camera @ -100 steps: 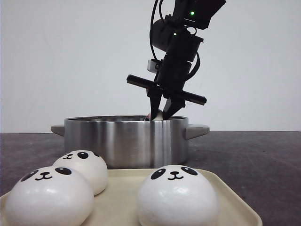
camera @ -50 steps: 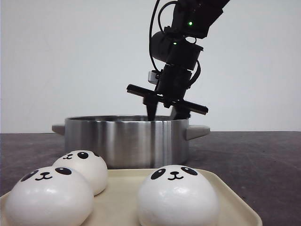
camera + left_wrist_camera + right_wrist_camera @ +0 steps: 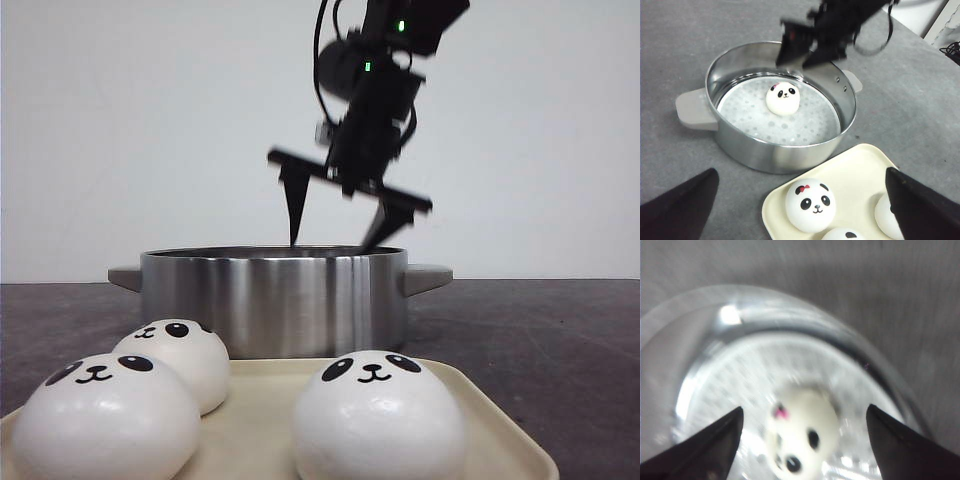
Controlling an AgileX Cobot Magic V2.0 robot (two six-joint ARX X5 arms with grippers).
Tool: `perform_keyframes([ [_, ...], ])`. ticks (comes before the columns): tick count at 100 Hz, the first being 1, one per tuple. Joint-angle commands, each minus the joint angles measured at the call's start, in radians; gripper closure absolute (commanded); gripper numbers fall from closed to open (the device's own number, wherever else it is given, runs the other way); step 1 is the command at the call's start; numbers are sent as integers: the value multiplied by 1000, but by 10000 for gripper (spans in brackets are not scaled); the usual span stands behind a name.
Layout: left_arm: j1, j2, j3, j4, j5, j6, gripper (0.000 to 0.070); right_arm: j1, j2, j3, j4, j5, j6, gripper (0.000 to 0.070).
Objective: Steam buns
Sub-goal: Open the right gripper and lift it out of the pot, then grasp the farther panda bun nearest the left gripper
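Note:
One panda bun (image 3: 783, 98) lies on the perforated tray inside the steel pot (image 3: 785, 152); it also shows blurred in the right wrist view (image 3: 800, 427). Three more buns sit on the cream tray (image 3: 260, 420): one at front left (image 3: 105, 415), one behind it (image 3: 180, 355), one at right (image 3: 378, 415). My right gripper (image 3: 335, 235) is open and empty, just above the pot's rim and over the bun. My left gripper (image 3: 800, 200) is open and empty, high above the tray, over the bun with a red bow (image 3: 811, 204).
The pot (image 3: 270, 300) has grey handles on both sides and stands just behind the cream tray (image 3: 860, 170) on a dark grey tabletop. A white wall is behind. Some cables and white furniture show at the far corner of the left wrist view.
My right gripper has let go of the bun in the pot, opened wide and risen above the rim. The left arm and the tray's buns have not moved.

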Motion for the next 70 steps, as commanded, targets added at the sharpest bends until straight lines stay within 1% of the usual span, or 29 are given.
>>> perform_keyframes([
  [1,-6,18,13,3,3,-2,0,19,-30,89,-31,8,-105,249],
  [6,-11,37,13,2,6,-20,0,32,-63,139,-79,20,-173,310],
  [10,-16,60,13,1,6,-40,0,45,-98,173,-123,40,-228,381],
  [11,-19,71,13,0,6,-49,0,51,-111,185,-136,51,-247,409],
  [18,-32,126,13,-1,12,-83,0,85,-185,216,-186,84,-322,514],
  [22,-42,167,13,-2,20,-97,0,110,-236,223,-204,91,-365,600],
  [25,-52,203,13,-3,28,-100,0,130,-277,223,-211,103,-389,686],
  [26,-55,215,13,-3,32,-100,0,137,-291,223,-213,110,-394,700],
  [30,-68,265,13,-6,38,-100,4,165,-350,223,-219,150,-408,699],
  [36,-86,343,13,-14,44,-103,35,217,-442,223,-220,216,-418,699],
  [40,-97,396,13,-20,44,-111,35,246,-493,223,-219,246,-425,699],
  [55,-120,563,13,-8,66,-179,34,359,-687,223,-222,359,-465,699],
  [60,-126,610,13,14,72,-204,34,396,-748,223,-235,395,-464,699],
  [70,-132,673,14,65,73,-240,34,445,-838,223,-269,442,-459,699],
])
